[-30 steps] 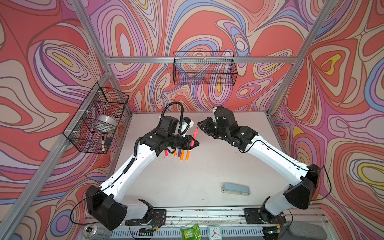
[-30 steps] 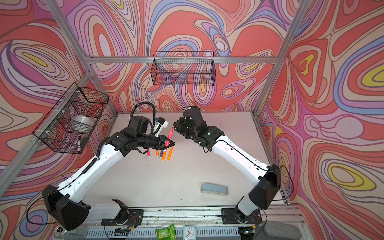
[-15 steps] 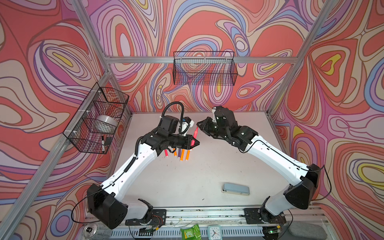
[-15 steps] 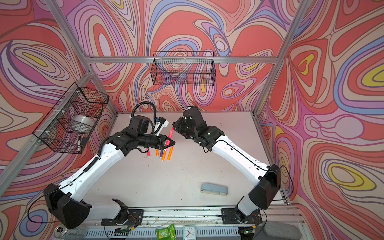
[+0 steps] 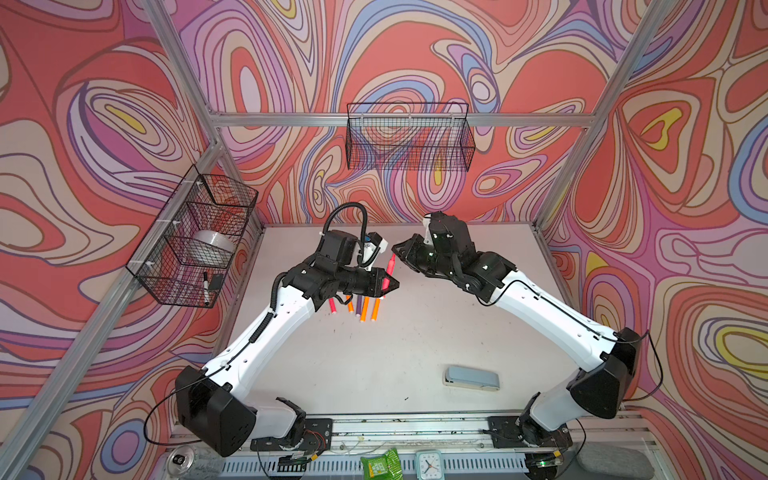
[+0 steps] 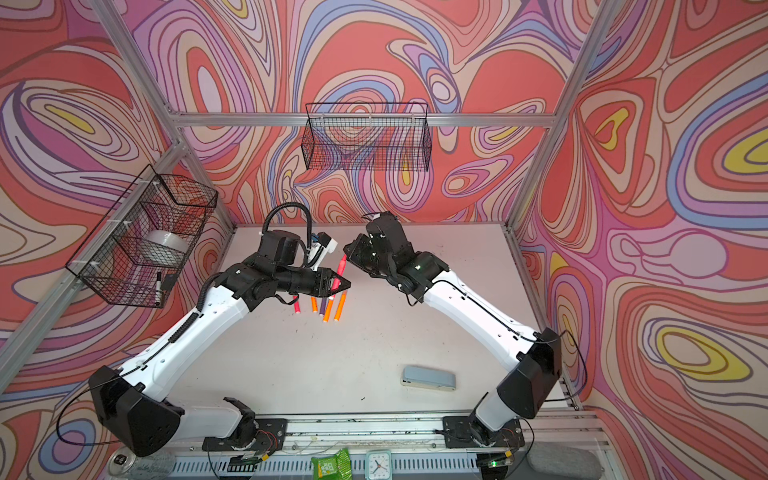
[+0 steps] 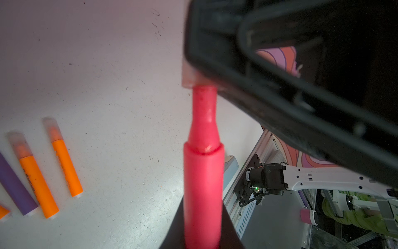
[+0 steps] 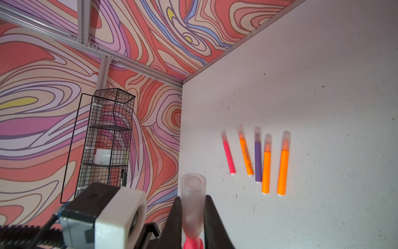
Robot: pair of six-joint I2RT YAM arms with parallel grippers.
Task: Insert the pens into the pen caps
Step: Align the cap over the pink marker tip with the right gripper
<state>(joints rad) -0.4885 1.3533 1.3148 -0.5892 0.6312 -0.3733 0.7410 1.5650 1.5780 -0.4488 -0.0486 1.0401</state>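
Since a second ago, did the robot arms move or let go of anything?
Nothing visibly changed. The left pincer still grips the pink pen, the right pincer still holds the clear cap at its tip, and the five capped pens still lie in a row on the table.

left tool (image 5: 388, 286) clamped on a neon pink pen (image 5: 391, 265), tip angled up at the right tool (image 5: 398, 250); contact unclear. Five more pens (image 5: 365, 309) lie side by side on the tabletop (image 5: 415, 345), partly under the left tool. Grey-blue stapler (image 5: 471, 377) sits well apart.
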